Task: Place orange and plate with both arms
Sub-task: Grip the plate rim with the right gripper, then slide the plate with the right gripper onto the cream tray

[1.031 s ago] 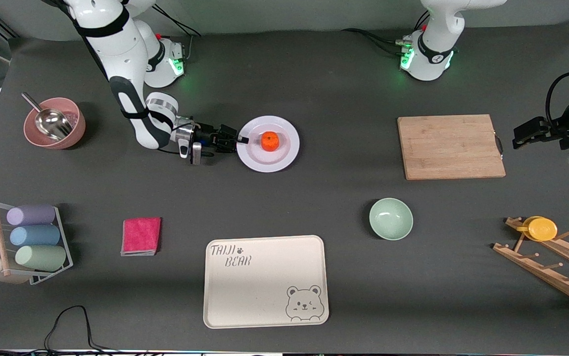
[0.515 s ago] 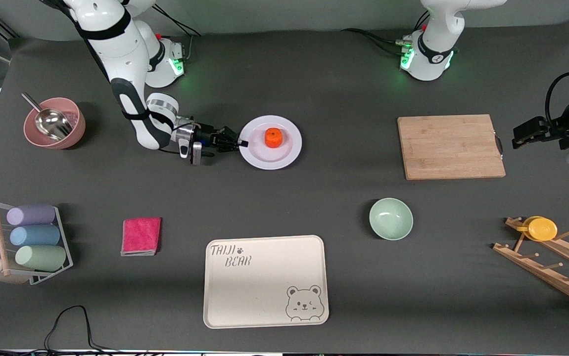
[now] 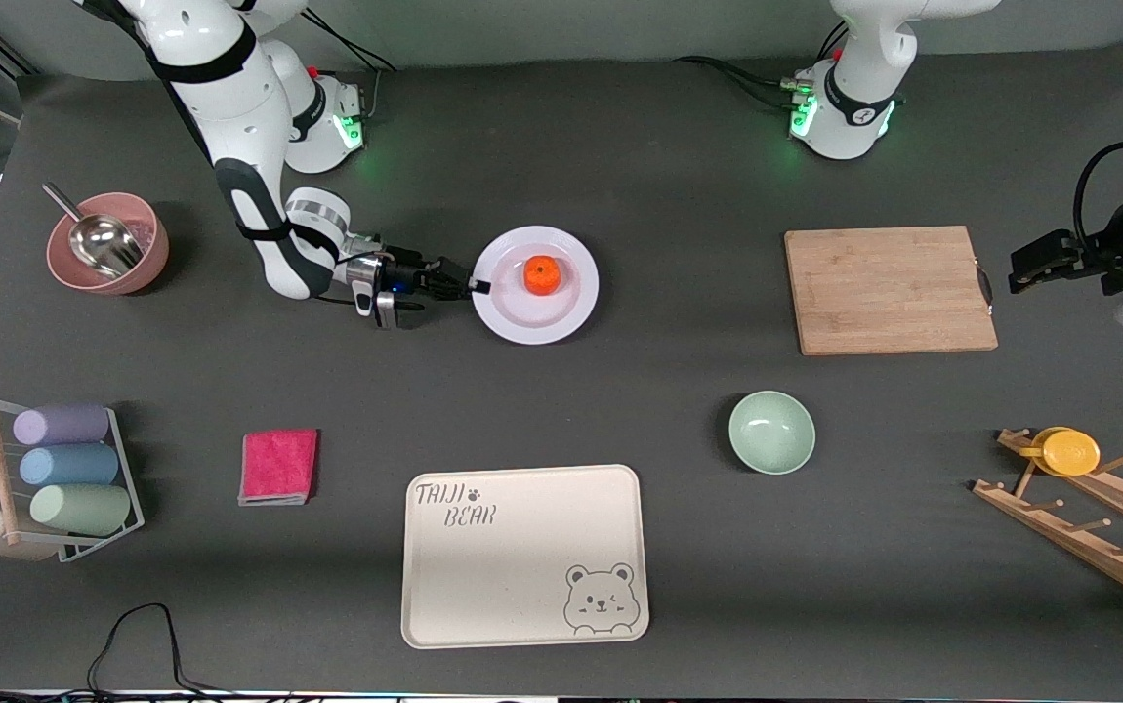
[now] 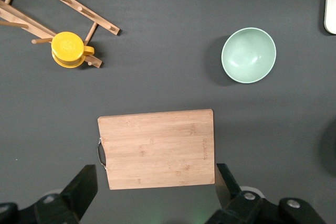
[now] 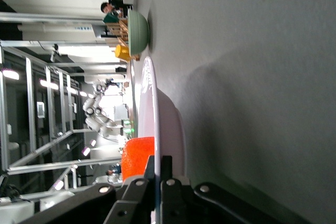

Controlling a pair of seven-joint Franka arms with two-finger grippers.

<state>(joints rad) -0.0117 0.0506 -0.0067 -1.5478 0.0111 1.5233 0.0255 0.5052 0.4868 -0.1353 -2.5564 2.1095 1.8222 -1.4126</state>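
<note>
The pale lavender plate [image 3: 542, 317] sits midway along the table with the orange [image 3: 542, 274] on it. My right gripper [image 3: 477, 286] is shut on the plate's rim at the edge toward the right arm's end. In the right wrist view the rim [image 5: 168, 124] runs edge-on between the fingers of the right gripper [image 5: 158, 166], with the orange [image 5: 137, 156] beside them, and the plate looks tilted a little off the table. My left gripper [image 3: 1035, 264] hangs open and empty beside the cutting board, and shows in the left wrist view [image 4: 156, 182].
A wooden cutting board [image 3: 889, 290] lies toward the left arm's end. A mint-green bowl [image 3: 771, 432] and a cream bear tray [image 3: 522, 557] lie nearer the camera. A pink cloth [image 3: 278, 466], a pink bowl with scoop [image 3: 107, 244], a cup rack [image 3: 54, 478] and a yellow cup [image 3: 1069, 452] are around.
My right gripper has nudged the plate a little toward the left arm's end, and the orange has shifted slightly on it. The left arm has barely moved.
</note>
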